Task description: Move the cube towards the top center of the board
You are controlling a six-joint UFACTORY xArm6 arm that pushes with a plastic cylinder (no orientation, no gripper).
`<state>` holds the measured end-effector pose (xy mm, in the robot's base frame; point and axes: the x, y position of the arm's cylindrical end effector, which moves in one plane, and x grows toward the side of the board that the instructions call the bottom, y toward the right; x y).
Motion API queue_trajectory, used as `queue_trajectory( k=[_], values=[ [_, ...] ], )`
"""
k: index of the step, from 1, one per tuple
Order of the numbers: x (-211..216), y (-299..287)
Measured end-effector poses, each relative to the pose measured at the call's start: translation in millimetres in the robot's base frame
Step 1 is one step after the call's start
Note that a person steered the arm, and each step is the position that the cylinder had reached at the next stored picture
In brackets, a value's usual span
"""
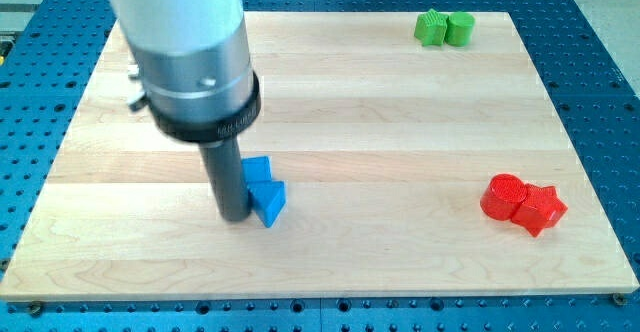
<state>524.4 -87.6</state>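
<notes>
A blue cube (258,169) sits left of the board's middle, partly hidden by my rod. A blue triangular block (268,201) touches it just below. My tip (233,215) rests on the board, touching the left side of the blue triangular block and just below-left of the cube.
A green star-like block (431,28) and a green cylinder (460,29) touch each other at the view's top right. A red cylinder (503,197) and a red star block (540,209) touch at the view's right. The wooden board (400,122) lies on a blue perforated table.
</notes>
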Motion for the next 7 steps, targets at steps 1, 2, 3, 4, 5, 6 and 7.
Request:
queue_trajectory(
  k=[1, 2, 3, 4, 5, 6, 7],
  values=[
    [-27.8, 1.9],
    [-49.1, 31.8],
    [-60.2, 83.8],
    [-35.2, 95.3],
    [-77.9, 109.1],
    [-131.5, 104.8],
    [-110.4, 117.2]
  ],
)
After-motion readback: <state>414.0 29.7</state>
